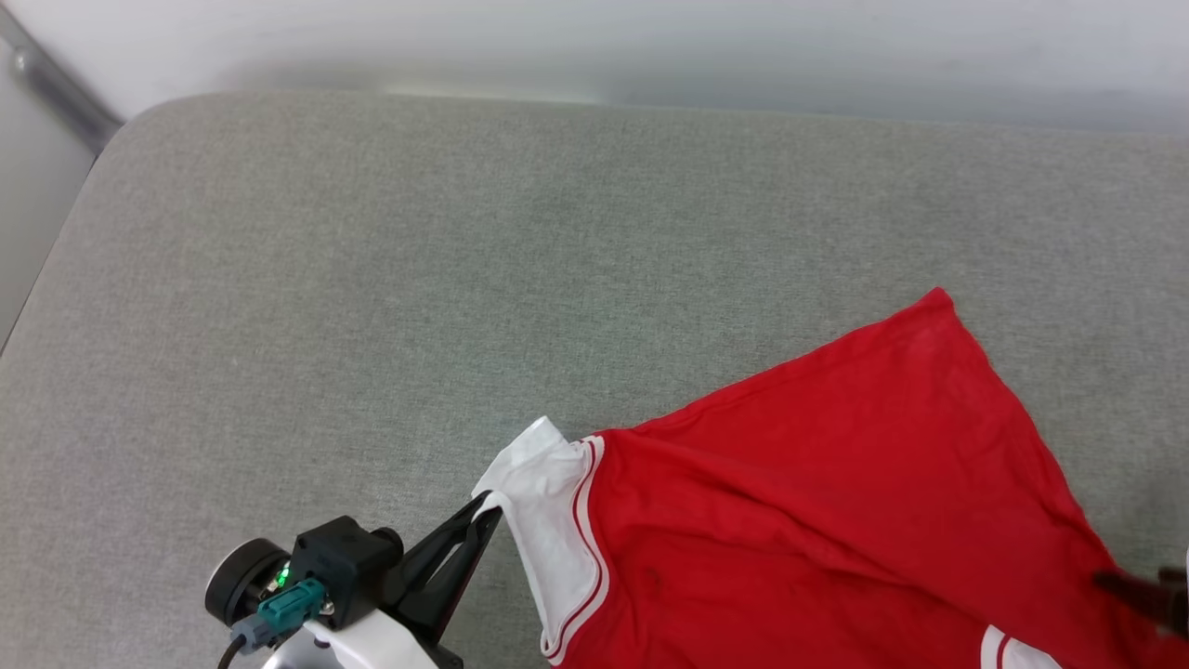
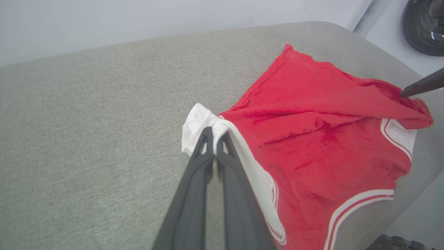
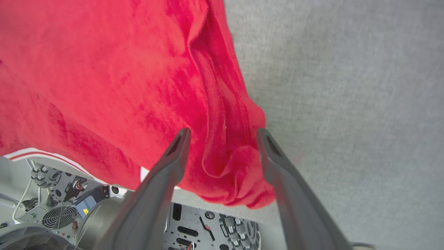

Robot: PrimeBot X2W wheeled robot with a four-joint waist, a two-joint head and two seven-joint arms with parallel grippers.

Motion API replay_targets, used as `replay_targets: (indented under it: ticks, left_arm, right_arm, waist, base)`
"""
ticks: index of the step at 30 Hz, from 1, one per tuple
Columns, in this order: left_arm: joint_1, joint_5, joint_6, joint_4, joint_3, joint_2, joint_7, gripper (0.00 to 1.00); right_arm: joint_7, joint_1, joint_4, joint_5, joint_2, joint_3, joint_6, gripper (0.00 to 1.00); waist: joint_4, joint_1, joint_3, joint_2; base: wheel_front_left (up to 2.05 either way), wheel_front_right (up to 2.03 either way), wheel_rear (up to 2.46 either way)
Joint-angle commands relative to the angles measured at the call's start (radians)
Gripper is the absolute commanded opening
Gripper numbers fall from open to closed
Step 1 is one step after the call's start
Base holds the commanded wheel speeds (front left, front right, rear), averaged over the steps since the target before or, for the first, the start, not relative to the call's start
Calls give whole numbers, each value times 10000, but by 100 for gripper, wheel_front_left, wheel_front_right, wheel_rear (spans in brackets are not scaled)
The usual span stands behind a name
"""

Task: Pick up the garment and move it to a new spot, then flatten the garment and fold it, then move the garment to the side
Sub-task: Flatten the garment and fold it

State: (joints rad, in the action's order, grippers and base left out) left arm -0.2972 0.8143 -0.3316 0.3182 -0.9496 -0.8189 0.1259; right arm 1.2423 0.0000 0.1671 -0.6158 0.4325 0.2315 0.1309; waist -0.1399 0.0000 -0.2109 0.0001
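The garment (image 1: 817, 502) is a red shirt with a white, red-striped sleeve, lying rumpled on the grey padded surface (image 1: 464, 279) at the near right. My left gripper (image 1: 488, 506) is shut on the white sleeve (image 2: 197, 121) at the garment's (image 2: 312, 121) left corner. My right gripper (image 3: 223, 133) stands open at the garment's (image 3: 104, 86) near right edge, its fingers wide apart on either side of a bunched red fold (image 3: 229, 166). One right finger (image 2: 421, 85) shows dark against the red cloth. The garment's lettering is hidden.
The grey surface has a rounded far-left corner (image 1: 139, 116) and ends at a pale wall (image 1: 650, 46) behind. Below its near edge the robot's base (image 3: 62, 215), with a fan and cables, is in sight. The garment lies close to that near edge.
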Motion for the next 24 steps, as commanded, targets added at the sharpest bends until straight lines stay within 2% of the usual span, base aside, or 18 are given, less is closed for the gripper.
replay_targets:
  ticks: [1, 6, 9, 16, 19, 24]
  left_arm:
    - [-159, -50, -32, 27, 42, -25, 7, 0]
    - [-336, -208, -29, 210, 26, 10, -34, 0]
    - [-439, -237, -23, 270, 31, 100, -42, 0]
    - [-789, -369, 196, 209, -19, 406, 35, 0]
    - [-987, -442, 310, 169, -69, 617, 62, 0]
    - [-1215, -547, 428, 93, -135, 905, 125, 0]
  right_arm:
    - [79, -228, 78, -56, 31, -45, -4, 100]
    - [383, -1741, 459, -134, 194, -354, -4, 100]
    - [492, -2797, 314, -7, 32, -651, -4, 100]
    - [673, -4834, -870, 913, -365, -1354, -2, 100]
    - [744, -5394, -1423, 1286, -496, -1350, -4, 100]
    - [716, -5958, -2117, 1882, -225, -1421, -4, 100]
  waist:
    - [-76, 0, -77, -1]
    - [-389, 0, -449, -1]
    - [-636, 0, -732, -1]
    - [-1333, 0, -1449, -1]
    - [-1640, 0, -1778, -1]
    - [-1979, 0, -2253, -1]
  base:
    - [0, 0, 0]
    - [0, 0, 0]
    - [0, 0, 0]
    - [0, 0, 0]
    - [0, 0, 0]
    - [0, 0, 0]
